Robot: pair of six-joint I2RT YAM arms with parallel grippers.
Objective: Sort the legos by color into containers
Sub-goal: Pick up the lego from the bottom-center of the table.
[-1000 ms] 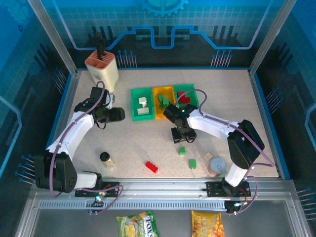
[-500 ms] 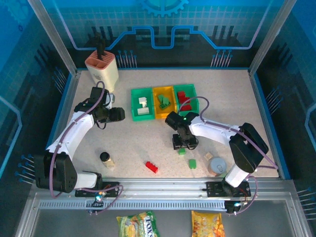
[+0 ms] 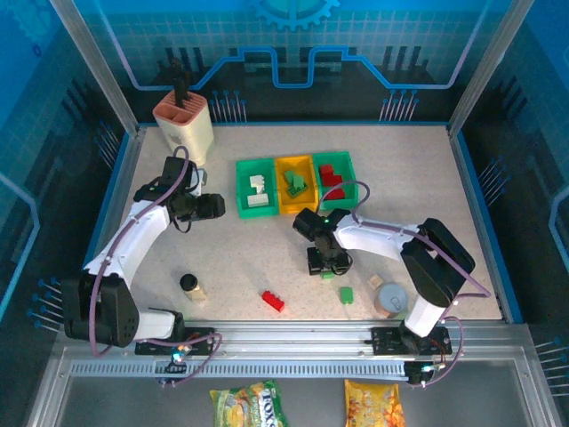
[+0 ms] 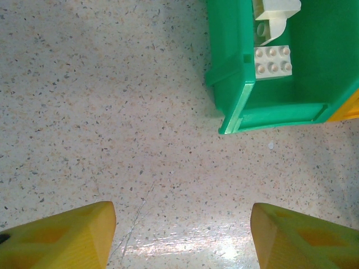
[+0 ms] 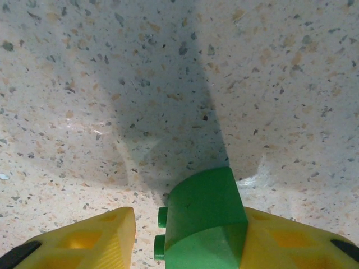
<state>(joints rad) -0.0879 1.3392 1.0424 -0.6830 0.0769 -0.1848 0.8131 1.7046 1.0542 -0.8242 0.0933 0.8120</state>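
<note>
Three containers stand in a row: a green bin with white legos, a yellow bin with green legos, and a green bin with red legos. My right gripper is down on the table around a green lego. That lego lies on the table against the right finger, with a small gap between its studs and the left finger. My left gripper hangs open and empty over bare table beside the left green bin.
A red lego and another green lego lie loose near the front. A black-capped bottle stands front left, a grey cup front right. A beige slotted holder is at the back left.
My right gripper moved from near the bins toward the front and came down around the green lego. The left arm has not moved.
</note>
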